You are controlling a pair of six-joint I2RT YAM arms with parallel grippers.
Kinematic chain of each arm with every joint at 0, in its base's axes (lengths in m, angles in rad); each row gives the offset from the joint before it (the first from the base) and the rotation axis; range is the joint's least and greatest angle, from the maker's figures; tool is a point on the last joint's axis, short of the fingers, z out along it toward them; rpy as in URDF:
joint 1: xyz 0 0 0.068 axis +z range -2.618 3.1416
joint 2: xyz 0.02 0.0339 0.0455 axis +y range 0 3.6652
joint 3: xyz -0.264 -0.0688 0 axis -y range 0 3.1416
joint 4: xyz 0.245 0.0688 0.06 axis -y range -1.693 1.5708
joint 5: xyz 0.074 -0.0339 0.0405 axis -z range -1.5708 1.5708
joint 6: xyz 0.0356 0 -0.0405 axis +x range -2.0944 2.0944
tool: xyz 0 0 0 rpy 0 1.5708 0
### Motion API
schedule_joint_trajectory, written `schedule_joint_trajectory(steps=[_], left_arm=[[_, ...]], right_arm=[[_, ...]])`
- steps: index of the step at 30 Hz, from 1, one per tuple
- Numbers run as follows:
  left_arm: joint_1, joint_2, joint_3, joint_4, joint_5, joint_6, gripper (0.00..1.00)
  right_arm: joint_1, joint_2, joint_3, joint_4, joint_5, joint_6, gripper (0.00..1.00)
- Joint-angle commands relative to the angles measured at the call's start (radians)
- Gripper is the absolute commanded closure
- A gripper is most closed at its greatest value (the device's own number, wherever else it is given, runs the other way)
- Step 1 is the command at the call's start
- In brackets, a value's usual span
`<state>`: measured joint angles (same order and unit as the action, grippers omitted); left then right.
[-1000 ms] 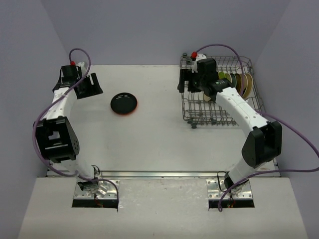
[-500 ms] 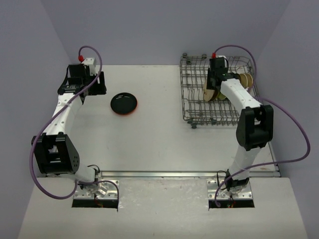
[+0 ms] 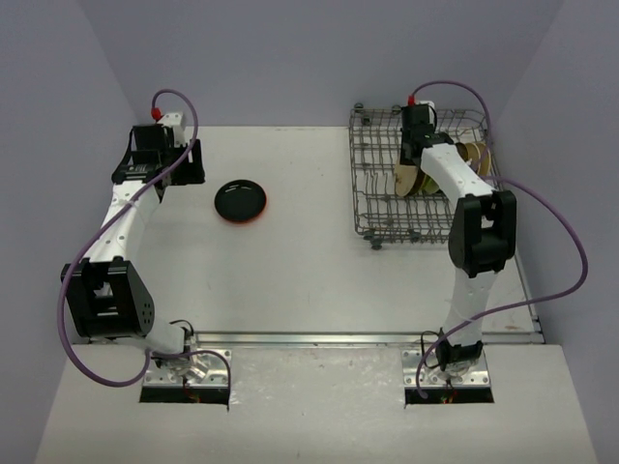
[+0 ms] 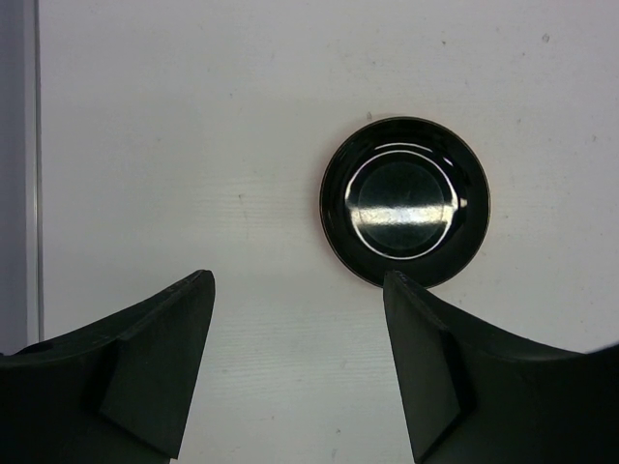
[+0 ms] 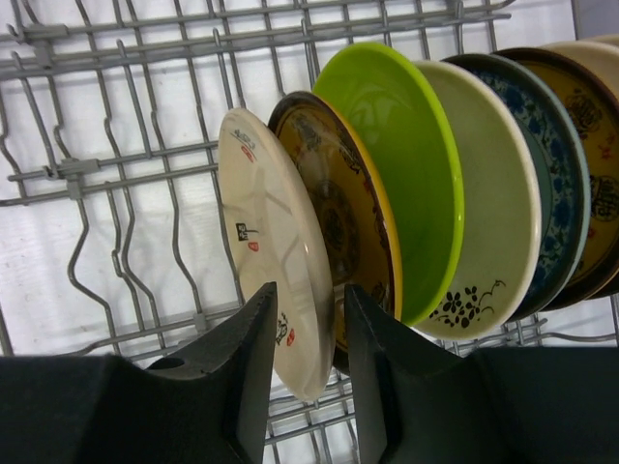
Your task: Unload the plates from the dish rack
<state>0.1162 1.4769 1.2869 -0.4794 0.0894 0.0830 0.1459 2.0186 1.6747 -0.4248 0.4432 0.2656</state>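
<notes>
DISH RACK, UPPER RIGHT OF THE OVERHEAD FRAME: The right arm (image 3: 474, 232) reached into the dish rack (image 3: 377, 208), and the right jaws sat either side of the lower rim of a cream plate (image 5: 276, 251), the end one of a leaning row. Whether they had pinched it firmly could not be told. One jaw sat in the narrow gap before a brown patterned plate (image 5: 338, 203), with a lime green plate (image 5: 397, 155) behind. A clean lift looked to need a settled hold first, then a straight upward rise so the neighbour was not dragged along. The left jaws stood open over the bench (image 3: 290, 280), near a black plate (image 3: 240, 201) lying flat left of centre
</notes>
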Motion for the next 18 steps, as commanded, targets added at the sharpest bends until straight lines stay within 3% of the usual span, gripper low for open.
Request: schedule_joint_trajectory(steps=[1, 3, 8, 15, 18], left_arm=[[-0.007, -0.016, 0.018, 0.016, -0.007, 0.013, 0.32], [-0.007, -0.013, 0.022, 0.014, -0.007, 0.014, 0.32], [-0.007, -0.013, 0.027, 0.012, -0.008, 0.012, 0.32], [-0.006, -0.004, 0.066, -0.003, 0.02, -0.01, 0.24], [-0.007, -0.012, 0.098, -0.008, 0.092, -0.041, 0.16]], right_arm=[[-0.005, 0.03, 0.062, 0.024, 0.04, -0.003, 0.66], [-0.005, 0.045, 0.073, 0.024, 0.044, -0.009, 0.68], [-0.002, 0.002, 0.108, -0.065, -0.011, 0.023, 0.99], [0.048, -0.185, 0.167, -0.095, -0.044, -0.031, 1.0], [0.08, -0.29, 0.171, -0.025, -0.044, -0.106, 1.0]])
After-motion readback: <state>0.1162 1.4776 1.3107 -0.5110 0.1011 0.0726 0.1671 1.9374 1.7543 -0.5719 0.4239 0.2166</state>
